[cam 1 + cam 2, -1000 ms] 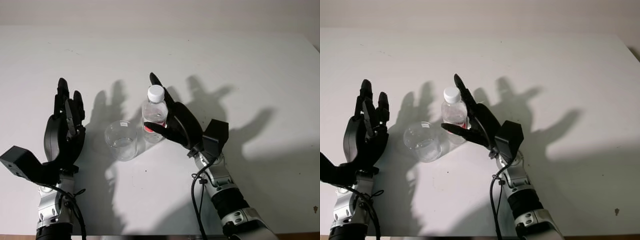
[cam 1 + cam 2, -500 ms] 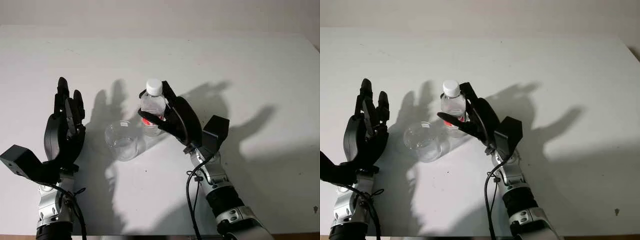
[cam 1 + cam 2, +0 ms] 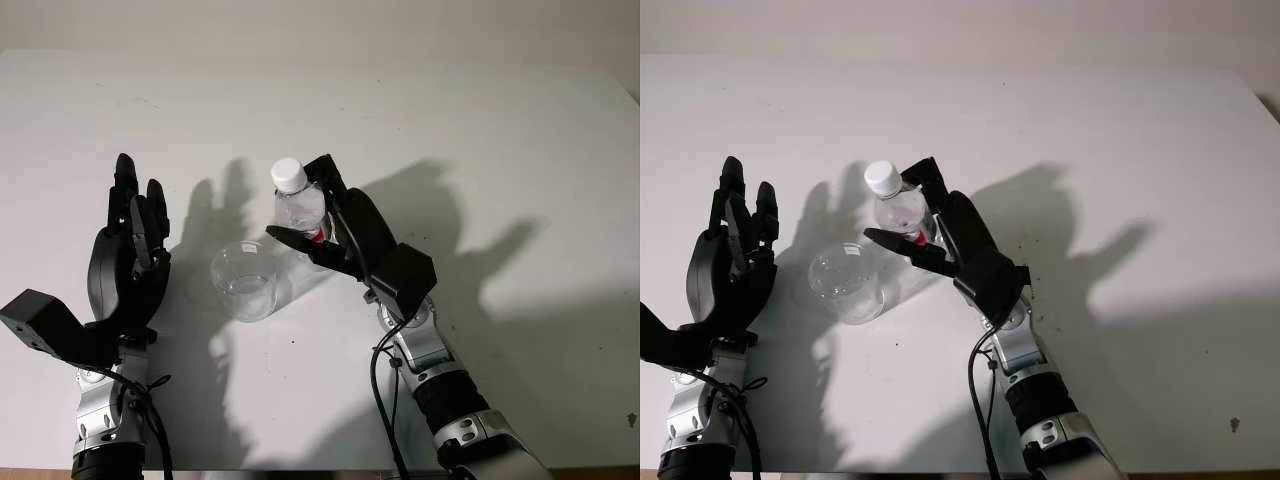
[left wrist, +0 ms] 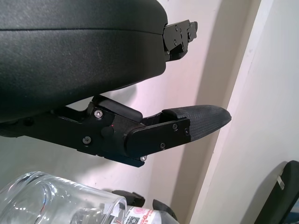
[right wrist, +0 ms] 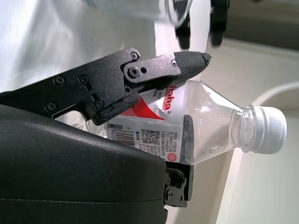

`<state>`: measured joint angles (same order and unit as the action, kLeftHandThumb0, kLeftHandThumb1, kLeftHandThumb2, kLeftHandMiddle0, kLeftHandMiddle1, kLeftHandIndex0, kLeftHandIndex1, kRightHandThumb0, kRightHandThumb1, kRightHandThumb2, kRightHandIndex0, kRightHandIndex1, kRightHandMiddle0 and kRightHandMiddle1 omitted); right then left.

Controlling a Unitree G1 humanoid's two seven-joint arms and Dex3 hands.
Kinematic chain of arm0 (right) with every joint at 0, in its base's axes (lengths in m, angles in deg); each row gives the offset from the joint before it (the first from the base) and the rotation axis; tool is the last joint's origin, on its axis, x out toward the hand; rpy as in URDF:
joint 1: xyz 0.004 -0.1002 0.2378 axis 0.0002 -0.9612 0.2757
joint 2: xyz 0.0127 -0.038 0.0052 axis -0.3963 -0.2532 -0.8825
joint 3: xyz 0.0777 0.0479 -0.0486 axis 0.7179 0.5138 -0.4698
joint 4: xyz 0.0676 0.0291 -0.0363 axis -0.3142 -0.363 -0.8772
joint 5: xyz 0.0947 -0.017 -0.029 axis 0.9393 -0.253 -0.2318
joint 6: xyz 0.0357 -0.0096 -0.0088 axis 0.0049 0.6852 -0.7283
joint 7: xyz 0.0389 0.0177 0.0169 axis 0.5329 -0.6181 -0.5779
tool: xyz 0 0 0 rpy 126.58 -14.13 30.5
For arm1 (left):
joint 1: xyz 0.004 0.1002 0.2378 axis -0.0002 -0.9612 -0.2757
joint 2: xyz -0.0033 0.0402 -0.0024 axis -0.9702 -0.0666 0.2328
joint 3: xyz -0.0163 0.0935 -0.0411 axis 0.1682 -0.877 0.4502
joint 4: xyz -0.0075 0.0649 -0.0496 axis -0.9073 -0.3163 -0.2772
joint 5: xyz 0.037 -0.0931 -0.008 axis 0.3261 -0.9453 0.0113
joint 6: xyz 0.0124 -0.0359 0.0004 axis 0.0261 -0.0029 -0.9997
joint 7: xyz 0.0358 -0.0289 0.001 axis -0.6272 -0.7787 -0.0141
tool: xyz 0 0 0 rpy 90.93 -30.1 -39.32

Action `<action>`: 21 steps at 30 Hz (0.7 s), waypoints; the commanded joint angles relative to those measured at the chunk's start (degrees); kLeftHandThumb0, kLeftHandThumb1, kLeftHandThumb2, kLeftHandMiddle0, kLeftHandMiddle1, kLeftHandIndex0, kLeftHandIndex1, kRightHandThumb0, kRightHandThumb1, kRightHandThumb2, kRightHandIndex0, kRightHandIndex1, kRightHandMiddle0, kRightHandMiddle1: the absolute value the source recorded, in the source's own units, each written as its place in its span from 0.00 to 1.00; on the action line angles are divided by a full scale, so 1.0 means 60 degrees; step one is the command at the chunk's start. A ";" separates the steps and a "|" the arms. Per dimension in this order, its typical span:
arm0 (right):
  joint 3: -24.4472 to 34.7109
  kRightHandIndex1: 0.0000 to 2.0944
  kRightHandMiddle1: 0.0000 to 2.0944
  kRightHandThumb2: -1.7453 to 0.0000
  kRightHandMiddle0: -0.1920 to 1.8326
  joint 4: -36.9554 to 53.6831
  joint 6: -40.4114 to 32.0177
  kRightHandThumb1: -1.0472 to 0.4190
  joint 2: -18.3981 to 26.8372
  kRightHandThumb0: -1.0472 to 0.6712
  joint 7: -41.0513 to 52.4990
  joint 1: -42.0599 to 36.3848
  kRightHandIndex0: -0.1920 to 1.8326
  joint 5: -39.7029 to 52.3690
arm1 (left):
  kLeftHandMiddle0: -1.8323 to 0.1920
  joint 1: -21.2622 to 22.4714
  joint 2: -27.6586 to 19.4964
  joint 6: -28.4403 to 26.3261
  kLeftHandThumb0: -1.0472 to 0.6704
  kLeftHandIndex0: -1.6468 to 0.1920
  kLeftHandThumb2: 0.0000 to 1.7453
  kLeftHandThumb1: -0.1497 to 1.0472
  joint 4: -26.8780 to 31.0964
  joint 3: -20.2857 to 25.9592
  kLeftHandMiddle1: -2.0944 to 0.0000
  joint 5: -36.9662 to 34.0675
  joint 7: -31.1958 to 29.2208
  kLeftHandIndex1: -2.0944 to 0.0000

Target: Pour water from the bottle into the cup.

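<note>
One clear plastic water bottle [image 3: 301, 208] with a white cap [image 3: 288, 174] and a red-and-white label [image 5: 149, 123], and one clear empty cup [image 3: 243, 280], on a white table [image 3: 500, 150]. The right hand [image 3: 345, 232] grasps the bottle around its body, black fingers [image 5: 163, 67] clamped over the label; the bottle tilts with its cap toward the robot's left, just beside and beyond the cup. The cap is on. The left hand [image 3: 130, 255] is open, holding nothing, raised near the cup on its far side from the bottle.
</note>
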<state>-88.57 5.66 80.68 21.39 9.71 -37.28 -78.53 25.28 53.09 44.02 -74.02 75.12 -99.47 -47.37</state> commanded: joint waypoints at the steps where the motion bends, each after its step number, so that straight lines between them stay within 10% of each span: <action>1: 0.0100 1.00 1.00 0.68 0.98 -0.0191 0.0071 0.00 0.0082 0.35 -0.0457 -0.0009 0.99 -0.0170 | 1.00 -0.0116 -0.0009 -0.0008 0.20 1.00 0.35 1.00 -0.0080 0.0029 1.00 -0.0030 -0.0065 1.00; 10: 0.0772 1.00 1.00 0.64 0.99 -0.0271 -0.0184 0.00 0.0499 0.38 -0.0973 0.1104 1.00 0.0291 | 1.00 -0.0053 -0.0013 0.0002 0.20 1.00 0.36 1.00 -0.0143 0.0035 1.00 0.0002 -0.0110 1.00; 21: 0.0061 1.00 1.00 0.74 0.64 -0.2148 0.1621 0.00 0.2020 0.41 -0.1467 0.3486 0.80 -0.1402 | 1.00 0.0052 0.0059 0.0090 0.20 1.00 0.36 1.00 -0.0255 -0.0051 1.00 0.0092 -0.0090 1.00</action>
<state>-87.32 -6.32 88.71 32.59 1.25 -18.82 -86.03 26.17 53.05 44.25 -74.68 75.03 -99.23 -47.75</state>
